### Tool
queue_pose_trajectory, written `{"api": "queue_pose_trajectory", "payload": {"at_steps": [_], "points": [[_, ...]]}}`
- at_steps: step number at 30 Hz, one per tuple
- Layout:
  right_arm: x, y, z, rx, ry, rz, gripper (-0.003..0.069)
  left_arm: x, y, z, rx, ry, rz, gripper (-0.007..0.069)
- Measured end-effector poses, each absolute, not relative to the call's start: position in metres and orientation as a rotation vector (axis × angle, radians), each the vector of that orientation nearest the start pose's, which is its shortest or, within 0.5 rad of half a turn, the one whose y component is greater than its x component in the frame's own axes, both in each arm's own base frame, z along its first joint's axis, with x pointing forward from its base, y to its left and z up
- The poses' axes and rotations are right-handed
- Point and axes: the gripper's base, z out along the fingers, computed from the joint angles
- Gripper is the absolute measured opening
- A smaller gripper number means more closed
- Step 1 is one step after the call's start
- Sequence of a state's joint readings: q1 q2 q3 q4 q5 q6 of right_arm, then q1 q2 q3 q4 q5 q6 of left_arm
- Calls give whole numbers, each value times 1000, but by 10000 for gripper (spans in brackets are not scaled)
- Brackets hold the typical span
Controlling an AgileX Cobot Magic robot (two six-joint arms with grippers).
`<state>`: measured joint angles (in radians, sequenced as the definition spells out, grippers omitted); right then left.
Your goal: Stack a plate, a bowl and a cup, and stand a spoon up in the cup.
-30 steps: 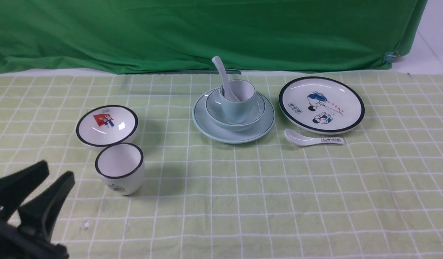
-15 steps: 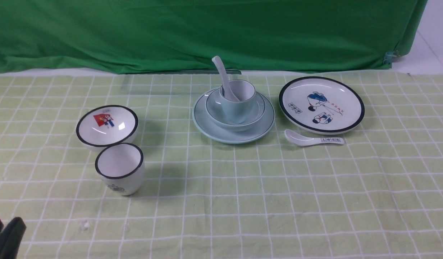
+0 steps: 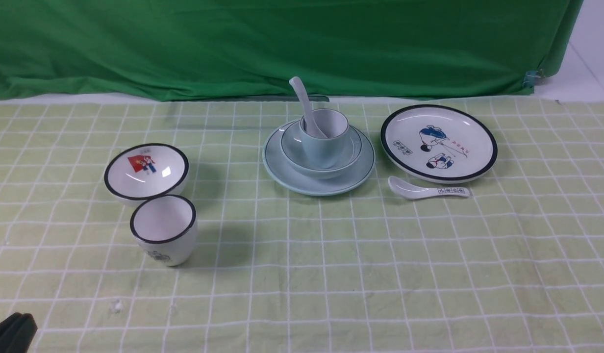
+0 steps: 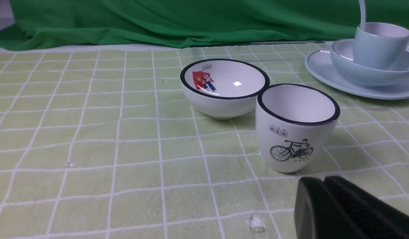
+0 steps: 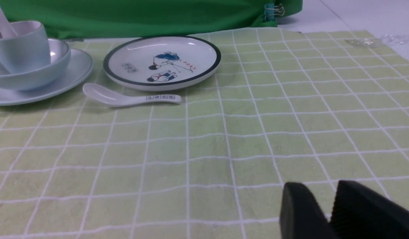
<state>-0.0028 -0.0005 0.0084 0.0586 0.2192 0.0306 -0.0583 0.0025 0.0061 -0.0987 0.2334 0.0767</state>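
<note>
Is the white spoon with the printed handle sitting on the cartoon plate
No, the white spoon lies on the checked cloth just in front of the cartoon plate, not on it.

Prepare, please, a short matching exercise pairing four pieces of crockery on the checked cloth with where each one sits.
Things:
1. spoon
2. cup
3. printed spoon
4. black-rimmed cup

Places:
A. lying on the cloth in front of the picture plate
B. standing in the cup
C. nearer the robot than the black-rimmed bowl
D. inside the bowl on the plate

Pairs: 1-B, 2-D, 3-A, 4-C
</note>
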Motion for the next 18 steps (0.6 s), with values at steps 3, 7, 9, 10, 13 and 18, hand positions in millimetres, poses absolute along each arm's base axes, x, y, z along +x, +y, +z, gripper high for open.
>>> {"api": "queue_pose_trajectory", "payload": {"at_steps": [3,7,9,10,13,18], "points": [[56,1,191,68,1710,74,206,56,-5,190,52,1724,-76,-29],[56,1,191,68,1710,74,214,56,-5,190,54,1724,-74,-29],[56,1,191,68,1710,74,216,56,-5,190,54,1724,-74,-29],[56,1,191,68,1710,74,219,56,-5,190,54,1724,-74,-29],[56,1,191,68,1710,74,225,56,-5,190,54,1724,-74,-29],[56,1,191,68,1710,74,236,56,-5,190,54,1724,-74,-29]]}}
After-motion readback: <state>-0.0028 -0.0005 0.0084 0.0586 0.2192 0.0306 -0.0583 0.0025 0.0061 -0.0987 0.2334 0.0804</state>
